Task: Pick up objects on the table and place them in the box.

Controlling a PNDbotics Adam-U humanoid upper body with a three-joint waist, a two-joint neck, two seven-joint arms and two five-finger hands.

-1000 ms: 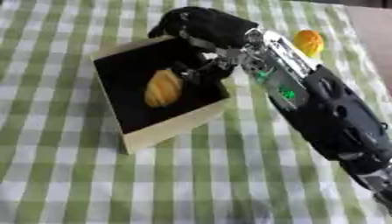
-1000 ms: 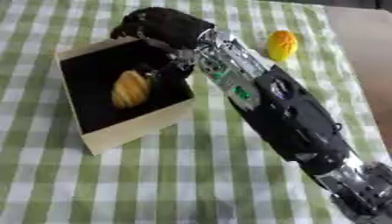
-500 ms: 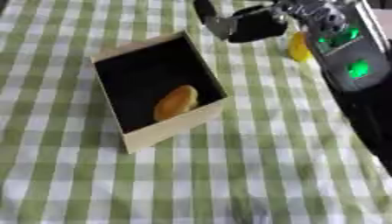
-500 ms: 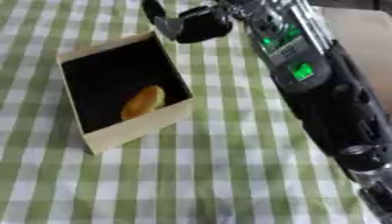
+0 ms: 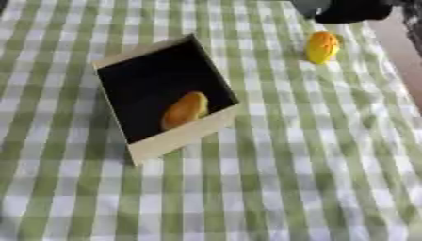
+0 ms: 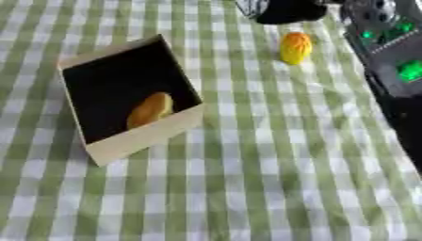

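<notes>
A cream cardboard box [image 5: 177, 139] with a dark inside lies on the green checked cloth. A yellow-orange oblong object [image 5: 185, 109] rests inside it near the front wall. A second yellow-orange object [image 5: 321, 47] sits on the cloth at the upper right. My right hand [image 6: 284, 10] shows as a black blurred shape at the top edge, just above and left of that second object; its fingers cannot be made out. The right forearm [image 6: 389, 56] with green lights runs down the right side. The left hand does not show.
The green and white checked tablecloth [image 5: 288, 179] covers the table. A brown strip [image 5: 404, 56] shows along the far right in the left eye view, beyond the cloth's edge.
My right hand has left the box and moved up and to the right, towards the object on the cloth. The oblong object stays lying in the box.
</notes>
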